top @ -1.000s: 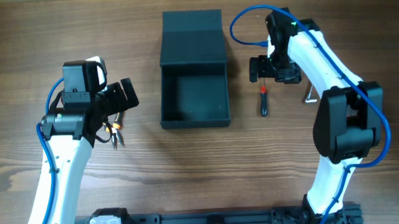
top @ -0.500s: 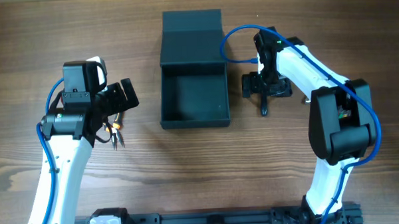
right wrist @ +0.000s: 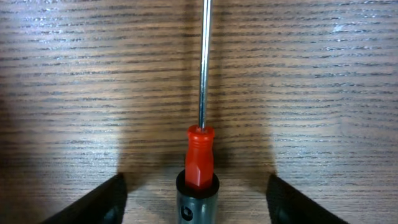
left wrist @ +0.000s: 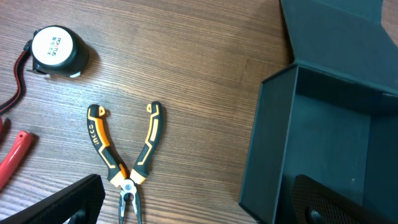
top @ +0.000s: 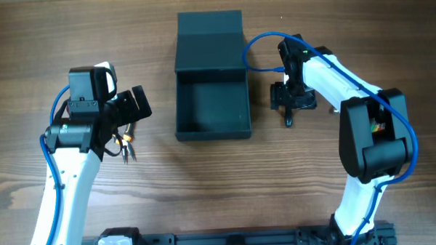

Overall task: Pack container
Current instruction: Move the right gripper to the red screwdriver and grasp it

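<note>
The container [top: 212, 134] is a dark teal-grey box standing open mid-table, its lid [top: 210, 41] tilted back behind it; nothing shows inside. Its wall shows in the left wrist view [left wrist: 267, 149]. My right gripper [top: 290, 98] is open and low over a screwdriver [top: 288, 120] just right of the box. In the right wrist view, its fingers [right wrist: 198, 208] straddle the screwdriver's red-and-grey handle [right wrist: 199, 165] without touching. My left gripper [top: 126, 107] is open and empty over orange-and-black pliers [top: 124, 144], which lie with handles spread [left wrist: 127, 155].
A black tape measure [left wrist: 56, 51] lies on the wood beyond the pliers. A red-handled tool [left wrist: 12, 155] is cut off at the left edge of the left wrist view. The table is brown wood.
My right gripper has moved left and toward the front, down over the screwdriver. The left arm and the container have not moved.
</note>
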Motion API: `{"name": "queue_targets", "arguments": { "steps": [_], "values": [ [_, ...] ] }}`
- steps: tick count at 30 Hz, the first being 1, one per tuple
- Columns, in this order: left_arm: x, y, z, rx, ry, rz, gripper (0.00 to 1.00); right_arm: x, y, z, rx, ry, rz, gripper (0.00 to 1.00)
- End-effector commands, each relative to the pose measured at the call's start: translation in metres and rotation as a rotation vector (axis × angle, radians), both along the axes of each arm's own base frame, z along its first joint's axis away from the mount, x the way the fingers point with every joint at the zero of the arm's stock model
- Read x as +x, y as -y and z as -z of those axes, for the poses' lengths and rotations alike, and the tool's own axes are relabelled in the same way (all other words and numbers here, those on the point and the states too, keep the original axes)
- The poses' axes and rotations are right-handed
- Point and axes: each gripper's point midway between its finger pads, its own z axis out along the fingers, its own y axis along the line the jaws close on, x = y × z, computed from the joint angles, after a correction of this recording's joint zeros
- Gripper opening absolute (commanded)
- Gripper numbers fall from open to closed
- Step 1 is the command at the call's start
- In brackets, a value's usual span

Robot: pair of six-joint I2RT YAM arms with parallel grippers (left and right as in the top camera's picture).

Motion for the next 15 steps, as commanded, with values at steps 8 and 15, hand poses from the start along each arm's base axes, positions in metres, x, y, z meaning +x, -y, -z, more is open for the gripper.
{"name": "queue_targets", "arguments": {
  "steps": [8, 15],
  "values": [
    [0.0033, 0.0002, -0.0067, 0.014, 0.017, 0.014, 1.0, -0.023, -0.0032, 0.022, 0.031, -0.091, 0.019, 0.27],
    [0.0033, 0.0001, -0.0067, 0.015, 0.017, 0.014, 1.0, -0.0232, -0.0045, 0.022, 0.038, -0.092, 0.02, 0.12]
  ]
}}
